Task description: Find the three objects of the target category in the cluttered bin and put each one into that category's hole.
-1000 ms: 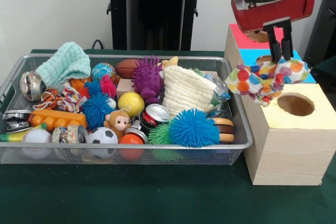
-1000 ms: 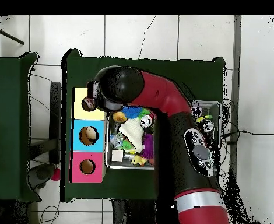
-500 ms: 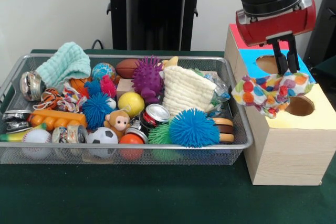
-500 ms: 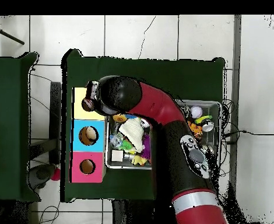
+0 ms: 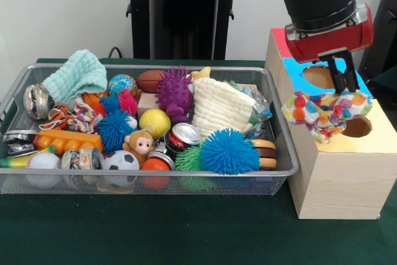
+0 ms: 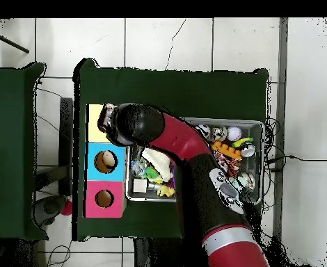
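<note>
Gripper pinched shut on a polka-dot cloth, white with red, orange, blue and green dots. Cloth hangs bunched below the black fingers, in the air in front of the far left edge of the yellow section's hole and covering its left part. Right part of that hole is visible, dark inside.

Sorting box is light wood with three top sections: yellow nearest the camera, blue with its own hole behind it, red at the back, mostly hidden by the arm. In overhead view the arm reaches across the bin to the yellow section; blue hole and red hole are uncovered.

Wire mesh bin sits just beside the box on green table. Contents, still piled: cream knit cloth, mint washcloth, blue spiky ball, purple spiky ball, yellow ball, soda can, monkey toy, soccer ball, baseball, small football.
</note>
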Tool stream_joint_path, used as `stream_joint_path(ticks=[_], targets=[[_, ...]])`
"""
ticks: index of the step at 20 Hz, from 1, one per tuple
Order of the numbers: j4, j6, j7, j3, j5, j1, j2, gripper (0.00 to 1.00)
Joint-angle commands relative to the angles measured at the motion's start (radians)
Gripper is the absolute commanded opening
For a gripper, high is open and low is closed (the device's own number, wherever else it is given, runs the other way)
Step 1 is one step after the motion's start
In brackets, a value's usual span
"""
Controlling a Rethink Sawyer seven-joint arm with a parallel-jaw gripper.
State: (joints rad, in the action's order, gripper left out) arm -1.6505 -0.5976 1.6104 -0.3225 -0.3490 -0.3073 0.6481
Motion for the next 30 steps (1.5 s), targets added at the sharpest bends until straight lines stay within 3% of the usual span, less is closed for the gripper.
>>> stream_joint_path(ticks=[1,17,25,30], targets=[[-0.148,0.052,0.212,-0.102,-0.11,-0.022,-0.013,0.0],[-0.192,0.133,0.198,-0.151,-0.213,-0.019,-0.005,0.0],[-0.192,0.158,0.164,-0.168,-0.198,-0.041,-0.015,0.0],[-0.152,0.142,0.114,-0.129,-0.133,-0.037,-0.035,0.0]])
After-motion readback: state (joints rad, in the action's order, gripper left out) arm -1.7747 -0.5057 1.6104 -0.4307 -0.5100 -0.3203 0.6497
